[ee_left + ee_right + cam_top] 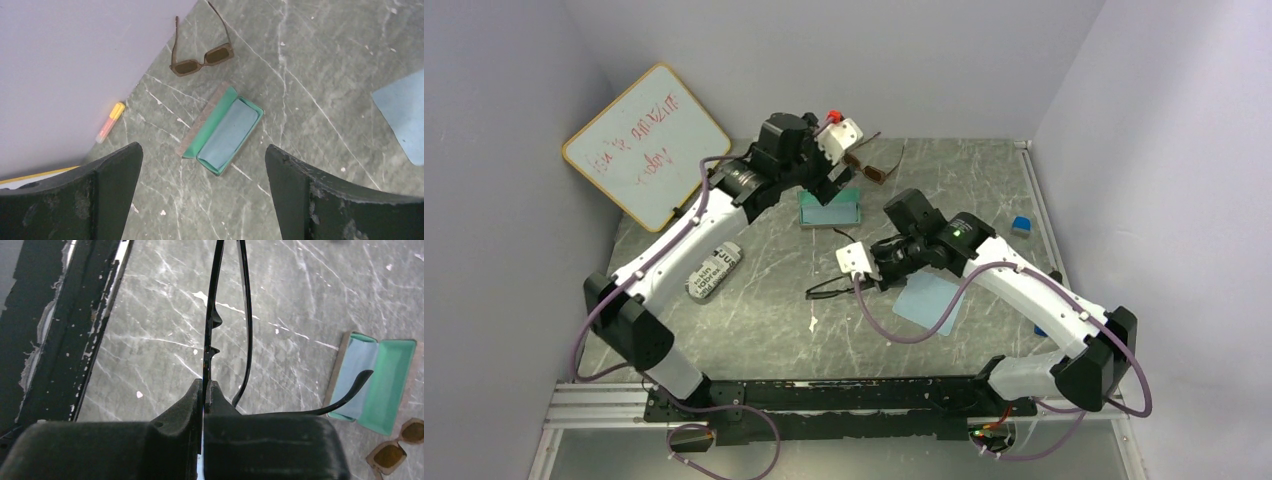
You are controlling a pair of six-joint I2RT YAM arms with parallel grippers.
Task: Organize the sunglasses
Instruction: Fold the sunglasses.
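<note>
Mid-counter point(150, 315), the right gripper point(204, 390) has its jaws pinched tight on the slim black sunglasses point(207, 335), while the left gripper point(201, 152) hangs, jaws spread wide, over the open green case point(227, 127), with the brown sunglasses point(202, 60) just beyond.

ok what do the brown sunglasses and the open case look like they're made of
The brown sunglasses look plastic: thick brown frame, amber tinted lenses. The case seems a rigid shell, matte green inside, with a soft-looking pale blue cloth lying in it; its greyish-brown outside is unclear.
</note>
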